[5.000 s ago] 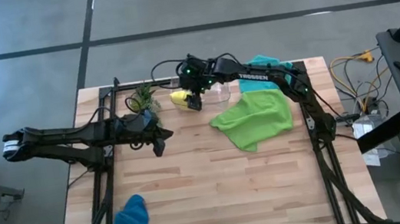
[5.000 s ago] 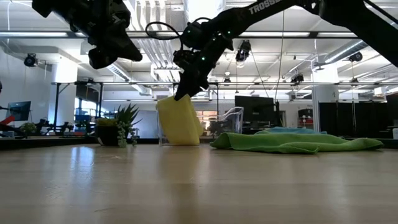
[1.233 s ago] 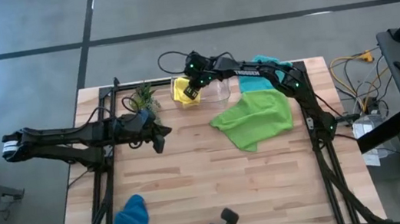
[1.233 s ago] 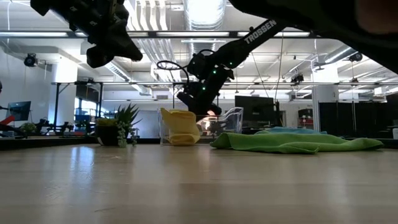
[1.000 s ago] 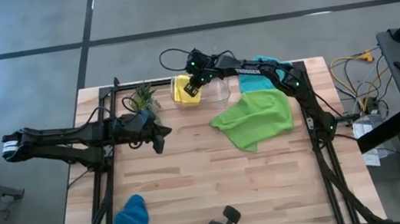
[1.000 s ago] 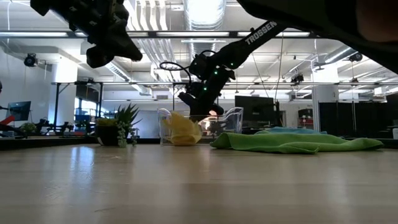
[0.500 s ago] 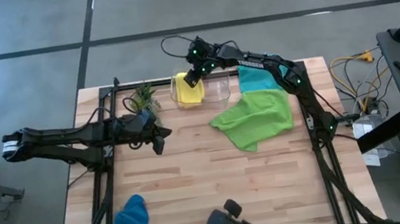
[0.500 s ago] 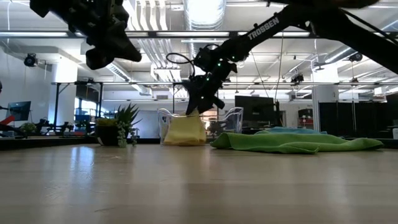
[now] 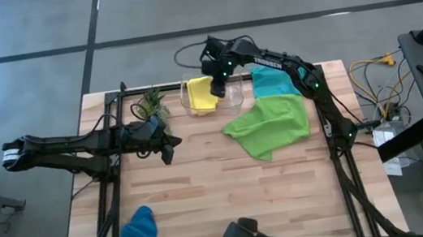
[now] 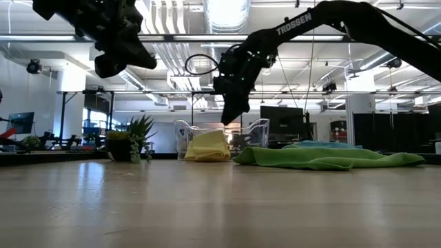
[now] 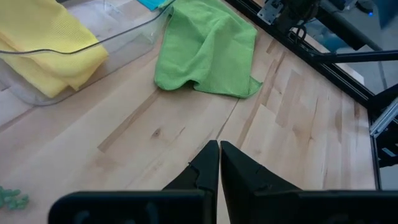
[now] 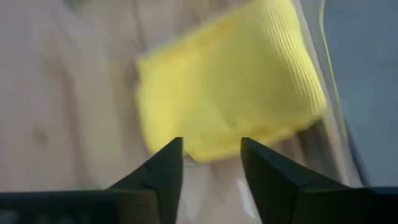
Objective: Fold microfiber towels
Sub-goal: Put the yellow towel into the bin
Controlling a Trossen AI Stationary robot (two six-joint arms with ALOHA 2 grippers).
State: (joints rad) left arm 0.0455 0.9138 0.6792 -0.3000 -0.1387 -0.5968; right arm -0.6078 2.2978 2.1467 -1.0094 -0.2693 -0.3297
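Right gripper (image 12: 210, 163) hangs open above yellow towel (image 12: 230, 87).

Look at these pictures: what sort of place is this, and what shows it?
Probably a robotics lab or workshop: a wooden table on bare concrete floor, exposed ceiling ducts with strip lights overhead, and monitors and desks in the open room behind.

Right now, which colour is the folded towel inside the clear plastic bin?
Yellow; the right wrist view shows it best.

Dark arms (image 9: 286, 63), white "TROSSEN" lettering
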